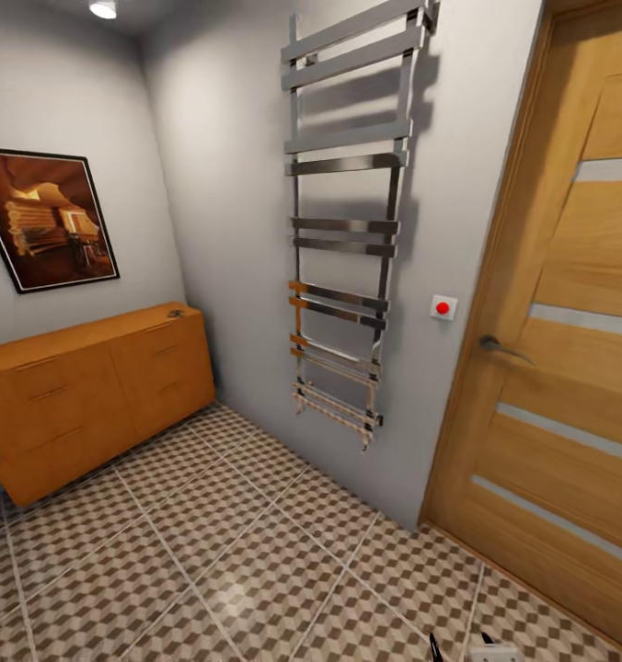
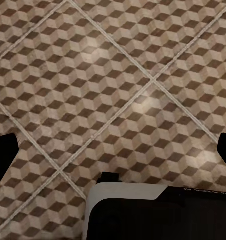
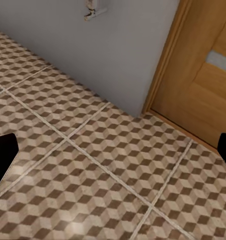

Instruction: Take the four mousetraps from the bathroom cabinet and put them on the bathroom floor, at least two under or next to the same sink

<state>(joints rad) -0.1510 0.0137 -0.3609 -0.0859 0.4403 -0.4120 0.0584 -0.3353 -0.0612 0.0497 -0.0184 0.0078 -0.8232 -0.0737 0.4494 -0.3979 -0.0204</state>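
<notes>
**A:** Where is the cabinet (image 1: 90, 395), and how does it lie?

**B:** Low against the left wall in the head view, under a framed picture (image 1: 49, 218). Its long axis runs along that wall toward the far corner; the drawer fronts with slim bar handles face the room. A small dark object (image 1: 175, 313) rests on its top near the far end; it is too small to identify.

**A:** And the surroundings?

**B:** The floor (image 1: 237, 552), tiled in a brown-and-beige cube pattern, spreads from the cabinet's foot across the room. On the grey wall beyond the cabinet's far end hangs a chrome towel rail (image 1: 348, 230). Beside it are a white switch plate with a red button (image 1: 443, 307), then a wooden door (image 1: 569, 349) with a lever handle, shut.

**A:** Does anything stand between the robot and the cabinet?

**B:** Only open tile.

**A:** The grippers?

**B:** The left gripper (image 2: 113, 150) hangs over tile, its dark fingertips at opposite edges of the left wrist view, spread wide and holding nothing. The right gripper (image 3: 113, 155) is likewise spread and unladen, over tile near the door's foot.
</notes>
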